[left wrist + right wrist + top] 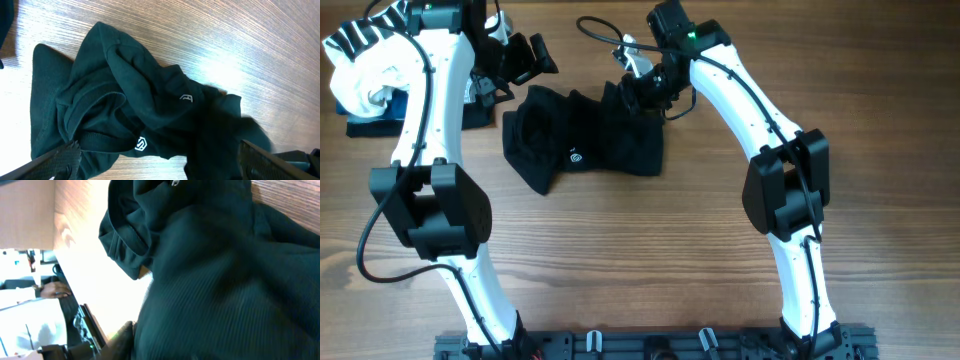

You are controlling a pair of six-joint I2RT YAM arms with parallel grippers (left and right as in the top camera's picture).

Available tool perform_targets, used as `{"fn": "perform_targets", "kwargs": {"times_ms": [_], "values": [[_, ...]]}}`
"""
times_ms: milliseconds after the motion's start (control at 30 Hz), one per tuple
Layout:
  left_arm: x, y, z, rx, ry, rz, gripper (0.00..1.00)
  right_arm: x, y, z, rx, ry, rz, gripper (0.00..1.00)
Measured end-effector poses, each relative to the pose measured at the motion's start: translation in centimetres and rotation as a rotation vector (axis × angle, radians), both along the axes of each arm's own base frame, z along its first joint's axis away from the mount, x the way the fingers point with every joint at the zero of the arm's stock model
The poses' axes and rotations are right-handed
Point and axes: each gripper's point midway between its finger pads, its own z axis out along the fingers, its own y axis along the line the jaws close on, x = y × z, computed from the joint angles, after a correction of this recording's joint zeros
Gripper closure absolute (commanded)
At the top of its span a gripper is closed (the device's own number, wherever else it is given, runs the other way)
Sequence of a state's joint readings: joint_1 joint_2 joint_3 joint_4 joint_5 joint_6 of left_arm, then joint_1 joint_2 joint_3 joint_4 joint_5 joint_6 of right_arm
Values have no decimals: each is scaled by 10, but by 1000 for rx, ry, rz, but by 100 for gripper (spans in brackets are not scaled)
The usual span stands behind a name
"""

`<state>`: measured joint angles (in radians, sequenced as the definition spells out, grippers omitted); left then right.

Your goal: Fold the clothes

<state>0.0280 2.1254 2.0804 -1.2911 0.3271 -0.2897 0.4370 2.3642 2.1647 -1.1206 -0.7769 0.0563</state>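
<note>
A black garment [585,140] with a small white logo lies crumpled on the wooden table at centre back. It also shows in the left wrist view [140,100] and fills the right wrist view [225,280]. My left gripper [525,60] is open just above the garment's far left edge, its fingers wide apart over the cloth [160,167]. My right gripper [638,92] is at the garment's far right edge, partly open on a bunched fold. The cloth hides most of its jaws [150,345].
A pile of white and striped clothes [365,60] lies on a folded dark blue item [380,125] at the back left corner, beside the left arm. A black rail [650,345] runs along the table's front edge.
</note>
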Motion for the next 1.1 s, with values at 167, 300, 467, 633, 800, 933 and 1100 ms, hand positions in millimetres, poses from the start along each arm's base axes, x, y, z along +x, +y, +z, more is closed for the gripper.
{"fn": "perform_targets", "kwargs": {"times_ms": [167,300,467,633,800,933,1100], "values": [[0,0,0,0,0,0,0,0,0,0,0,-1,1,21],[0,0,0,0,1,0,0,-1,1,1,6,-8,11,0],[-10,7,-4,37,44,7,0,18,-38,-5,-43,24,-83,0],[-10,15,-5,42,46,18,1,75,-157,-3,-24,71,-366,0],[-2,25,-29,34,46,31,7,89,-227,-3,-14,106,-512,0],[-3,27,-74,-82,87,49,10,83,-222,-3,-16,130,-499,0],[1,63,-81,-272,34,139,0,79,-214,-3,-17,141,-482,0]]}}
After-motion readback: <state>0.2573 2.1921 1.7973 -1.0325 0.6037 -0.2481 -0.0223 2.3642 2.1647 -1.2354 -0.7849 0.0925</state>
